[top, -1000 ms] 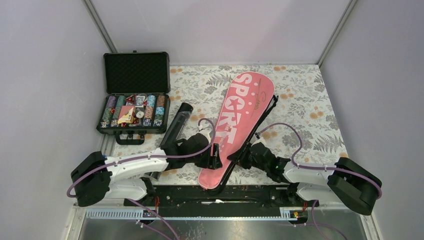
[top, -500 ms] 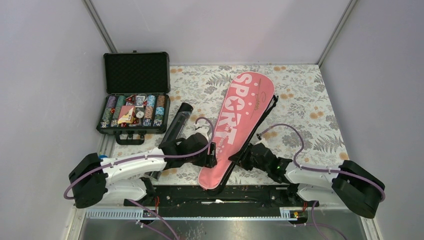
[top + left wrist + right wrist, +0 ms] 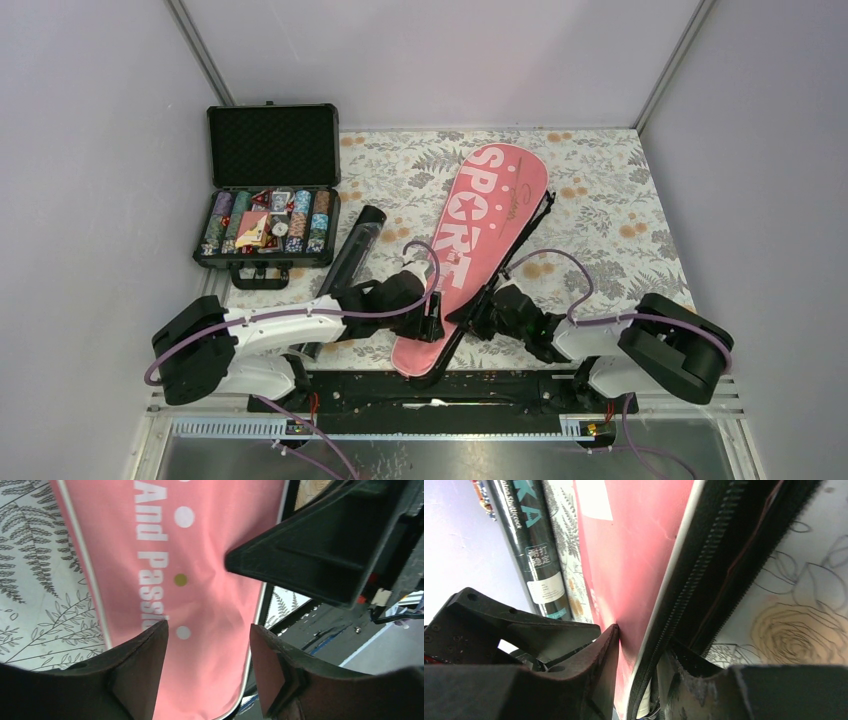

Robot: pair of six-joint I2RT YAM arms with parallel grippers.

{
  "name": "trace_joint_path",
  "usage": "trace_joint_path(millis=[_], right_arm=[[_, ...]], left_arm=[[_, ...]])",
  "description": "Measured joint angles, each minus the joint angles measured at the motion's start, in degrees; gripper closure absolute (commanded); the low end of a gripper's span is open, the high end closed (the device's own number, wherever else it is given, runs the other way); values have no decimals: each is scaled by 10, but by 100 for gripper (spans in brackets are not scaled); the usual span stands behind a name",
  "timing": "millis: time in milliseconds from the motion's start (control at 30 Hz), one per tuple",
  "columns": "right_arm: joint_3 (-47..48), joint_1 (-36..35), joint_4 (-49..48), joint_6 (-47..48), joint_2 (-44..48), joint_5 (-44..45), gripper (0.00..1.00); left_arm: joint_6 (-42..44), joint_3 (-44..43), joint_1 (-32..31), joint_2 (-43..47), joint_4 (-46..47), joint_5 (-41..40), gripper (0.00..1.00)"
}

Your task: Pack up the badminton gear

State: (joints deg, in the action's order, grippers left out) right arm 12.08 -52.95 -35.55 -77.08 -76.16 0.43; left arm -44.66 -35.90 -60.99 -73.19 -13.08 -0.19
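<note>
Tool first: the right tool (image 3: 644,645) has its two fingers on either side of the long zip edge (image 3: 704,565) of the pink bag (image 3: 634,555), near the bag's narrow end. One finger (image 3: 604,645) presses on the pink cloth, which puckers a little at the tip, & the other is against the black zip side. So this tool looks closed on the bag's edge, w/ the jaws only partly apart. The left tool (image 3: 207,630) is at the same narrow end from the other side, fingers well apart & holding nothing. Btw. them the pink cloth w/ white letters shows, lying below; if the tips touch the cloth I cannot tell. In the left wrist view a finger of the right tool touches the cloth just beyond. From the top view both tools, left (image 3: 432,318) & right (image 3: 470,318), face each other across the bag (image 3: 480,215). The bag lies diagonal on the flowered worktop (image 3: 610,220), wide end to the back, narrow end reaching the near edge btw. the two arms, the word "SPORT" upward. The black tube (image 3: 355,250) w/ teal lettering lies on the worktop just left of the bag, beside the left arm, approx. parallel to the bag. The black case (image 3: 270,180) of colourful chips stands open at the far left, well apart from the bag.
</note>
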Motion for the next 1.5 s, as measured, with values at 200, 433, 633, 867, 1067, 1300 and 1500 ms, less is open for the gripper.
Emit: trace_joint_path(millis=[200,433,633,867,1067,1300,1500], right_arm=[[-5,0,-85,-14,-49,-15,53],[-24,0,-68,-27,5,-12,38],[3,-2,146,14,210,44,26],[31,13,329,84,334,153,25],[55,126,339,141,254,134,28],[73,186,278,171,132,90,28],[89,203,204,168,42,73,34]], left_arm=[[-4,0,-5,0,12,5,38],[7,-22,-32,0,-22,-16,39],[38,-84,-61,0,-71,-55,39],[71,-97,-72,0,-85,-99,39],[90,-97,-85,10,-83,-117,40],[94,-97,-111,16,-67,-123,40],[98,-97,-127,16,-66,-134,40]])
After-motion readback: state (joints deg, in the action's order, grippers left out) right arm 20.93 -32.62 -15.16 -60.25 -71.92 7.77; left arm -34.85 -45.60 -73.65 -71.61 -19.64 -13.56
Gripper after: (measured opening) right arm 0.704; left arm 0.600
